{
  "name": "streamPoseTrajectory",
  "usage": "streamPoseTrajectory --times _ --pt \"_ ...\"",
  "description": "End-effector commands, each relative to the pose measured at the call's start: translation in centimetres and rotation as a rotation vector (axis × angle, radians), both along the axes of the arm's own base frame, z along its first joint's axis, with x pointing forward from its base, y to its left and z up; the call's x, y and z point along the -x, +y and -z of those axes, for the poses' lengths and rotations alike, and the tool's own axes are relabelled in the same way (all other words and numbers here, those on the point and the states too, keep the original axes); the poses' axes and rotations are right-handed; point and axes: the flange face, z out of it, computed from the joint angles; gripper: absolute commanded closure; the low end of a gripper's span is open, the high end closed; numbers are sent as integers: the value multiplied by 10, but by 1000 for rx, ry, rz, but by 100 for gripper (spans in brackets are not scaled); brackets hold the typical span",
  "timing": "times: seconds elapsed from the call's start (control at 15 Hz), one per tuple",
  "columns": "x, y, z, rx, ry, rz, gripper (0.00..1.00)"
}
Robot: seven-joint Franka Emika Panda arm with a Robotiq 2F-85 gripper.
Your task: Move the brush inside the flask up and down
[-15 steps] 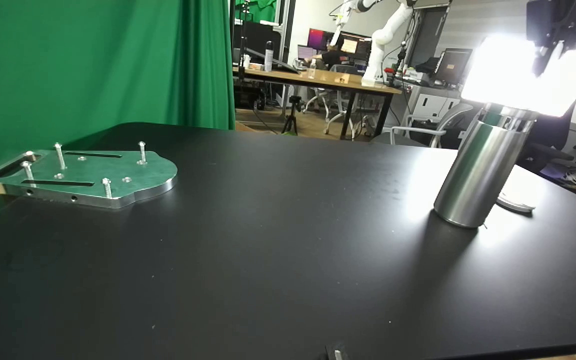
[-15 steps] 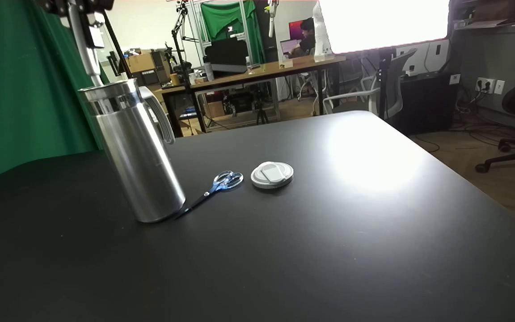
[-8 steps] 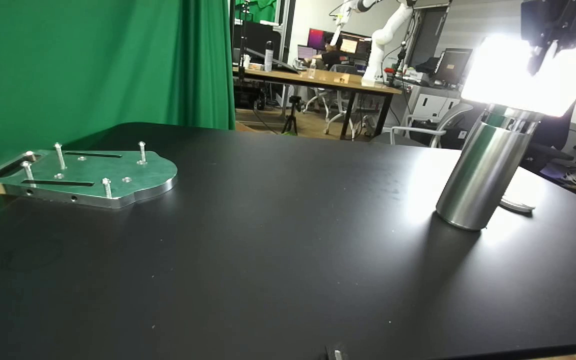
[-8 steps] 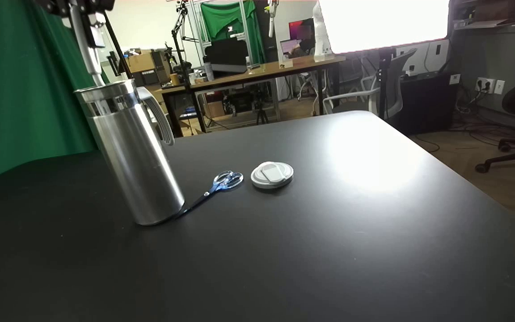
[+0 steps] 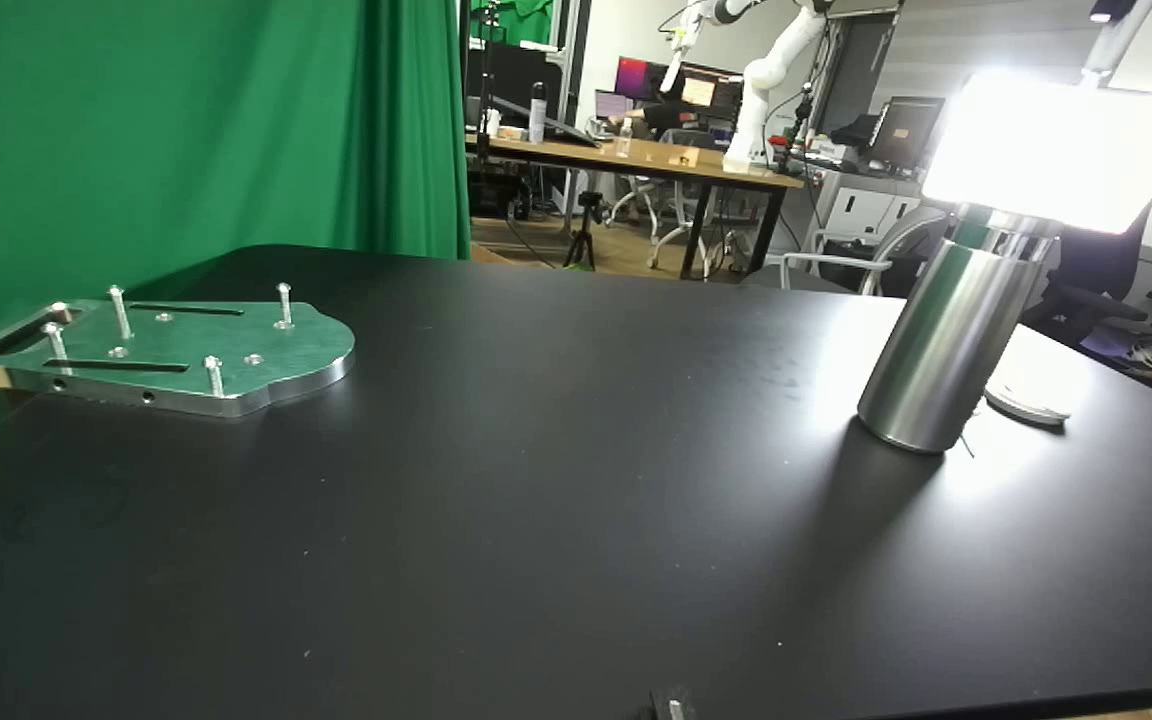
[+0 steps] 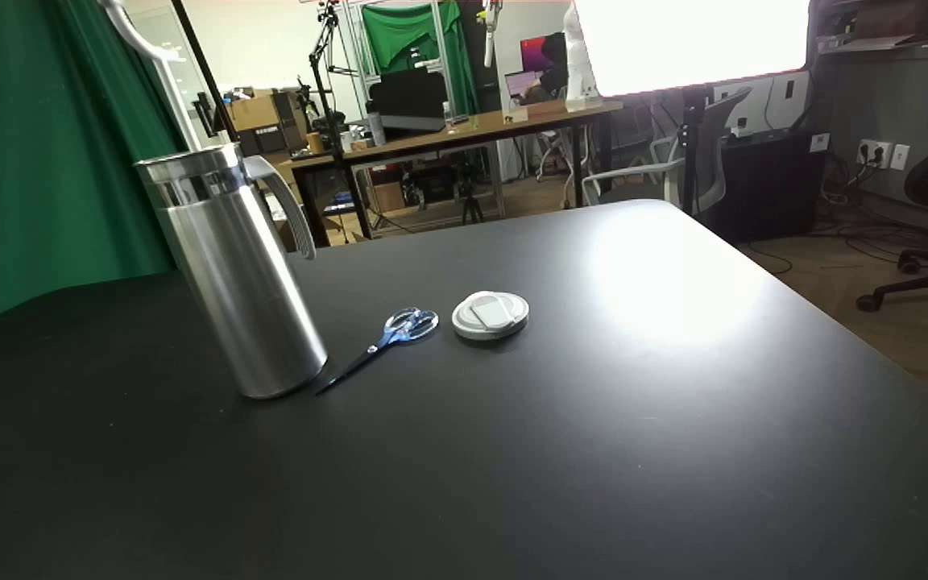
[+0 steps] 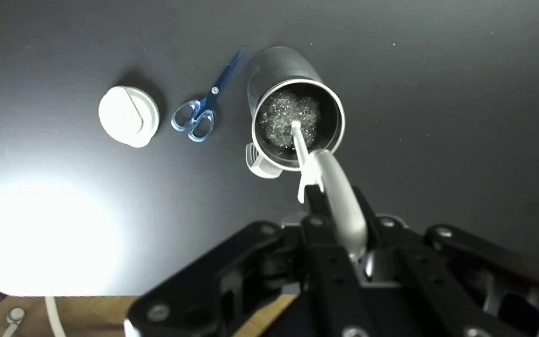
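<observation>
A: What differs from a second ago?

B: Gripper (image 7: 337, 196) sits higher. Its fingers showed in both exterior views; there, now, only a small dark tip remains, at the top edge of an exterior view. More of the white-handled brush (image 7: 332, 173) stands above the mouth of the brushed-metal flask (image 6: 244, 282).

A: Flask position?

B: On the bench (image 6: 593, 451), shifted slightly. Base is now just apart from the blade tip of the blue-handled scissors (image 6: 390, 336); those and the white lid (image 6: 490, 314) lie as before.

A: Gripper state?

B: Gripping the brush by its handle, per wrist view; the fingers there are blurred.

A: Obscured?

B: Bristle head (image 7: 281, 117): dark, speckled mass inside the flask, seen through the mouth. Contact with wall or floor: cannot tell. Lower stem is lost in glare from the light panel (image 5: 1046, 150) in an exterior view, where the flask also hides most of the scissors. Upper handle is cut off by the frame edge in both exterior views.
</observation>
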Motion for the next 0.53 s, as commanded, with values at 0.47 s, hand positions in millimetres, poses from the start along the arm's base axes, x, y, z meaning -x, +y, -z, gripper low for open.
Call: streamPoseTrajectory --times 0.47 --pt "-8 0 42 19 84 26 96"
